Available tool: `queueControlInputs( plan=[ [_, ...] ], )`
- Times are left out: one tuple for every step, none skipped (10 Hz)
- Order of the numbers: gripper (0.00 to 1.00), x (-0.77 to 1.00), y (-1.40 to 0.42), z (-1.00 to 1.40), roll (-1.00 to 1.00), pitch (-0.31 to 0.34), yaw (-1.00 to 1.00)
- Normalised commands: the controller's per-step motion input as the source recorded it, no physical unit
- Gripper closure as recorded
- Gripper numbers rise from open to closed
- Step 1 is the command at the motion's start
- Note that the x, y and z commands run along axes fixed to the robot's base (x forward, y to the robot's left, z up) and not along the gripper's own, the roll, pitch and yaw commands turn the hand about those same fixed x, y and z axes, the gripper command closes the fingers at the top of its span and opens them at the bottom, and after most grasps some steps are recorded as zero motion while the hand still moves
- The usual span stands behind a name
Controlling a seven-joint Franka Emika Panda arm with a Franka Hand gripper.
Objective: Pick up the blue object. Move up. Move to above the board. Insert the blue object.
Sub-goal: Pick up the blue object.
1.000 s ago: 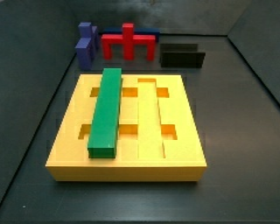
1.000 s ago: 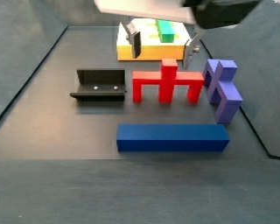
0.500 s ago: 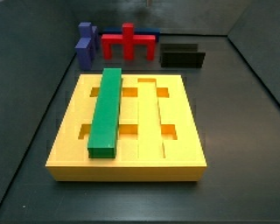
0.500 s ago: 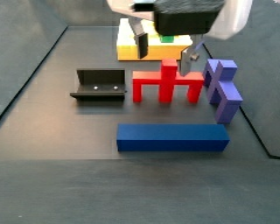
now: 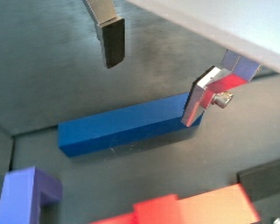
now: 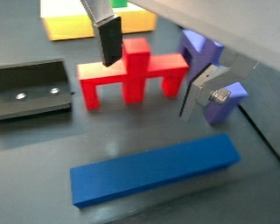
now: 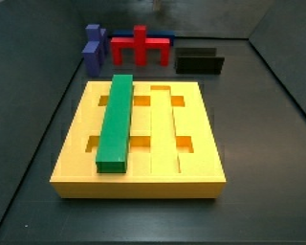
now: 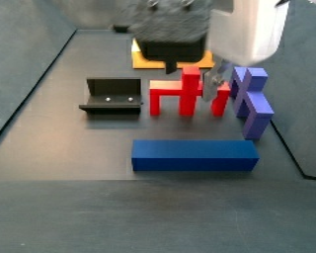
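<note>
The blue object (image 8: 196, 154) lies flat on the bench (image 8: 68, 208), nearest the camera in a side view, its long side running across toward the right edge. Nothing touches it. In both wrist views it shows as a straight navy bar (image 5: 122, 126) lying free on the dark surface (image 6: 154, 170).

The claw (image 6: 154, 61) hangs above the bench, released, with its two silver plates spread wide and nothing between them. In a wrist view one finger (image 5: 112, 39) stands well clear of the bar, and the claw (image 5: 154, 74) sits over the bar's far side. In a side view the claw (image 8: 188, 69) is blurred and its fingers are hard to make out, low over the red piece.

Behind the bar stands the red piece (image 8: 190, 92), with the purple piece (image 8: 251, 99) just beside it toward the right edge and the fixture (image 8: 112, 97) toward the left.

Farthest back in that view is the board (image 8: 150, 61), mostly hidden by the arm. A side view from the opposite end shows the board (image 7: 197, 172) whole, with the green bar (image 7: 116, 122) lying in one of its long grooves.
</note>
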Motion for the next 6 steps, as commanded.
queueControlInputs(
  plan=[
    [0.0, 0.0, 0.12, -0.17, 0.0, 0.119, -0.89],
    [0.0, 0.03, 0.13, -0.19, 0.0, 0.094, -0.89],
    [0.0, 0.07, 0.15, -0.19, 0.0, 0.076, -0.87],
    [0.0, 0.1, 0.21, -0.22, 0.0, 0.071, -0.81],
    [0.0, 0.09, 0.29, -0.26, 0.0, 0.046, -0.73],
    [0.0, 0.0, 0.31, -0.22, 0.0, 0.003, -0.41]
  ],
)
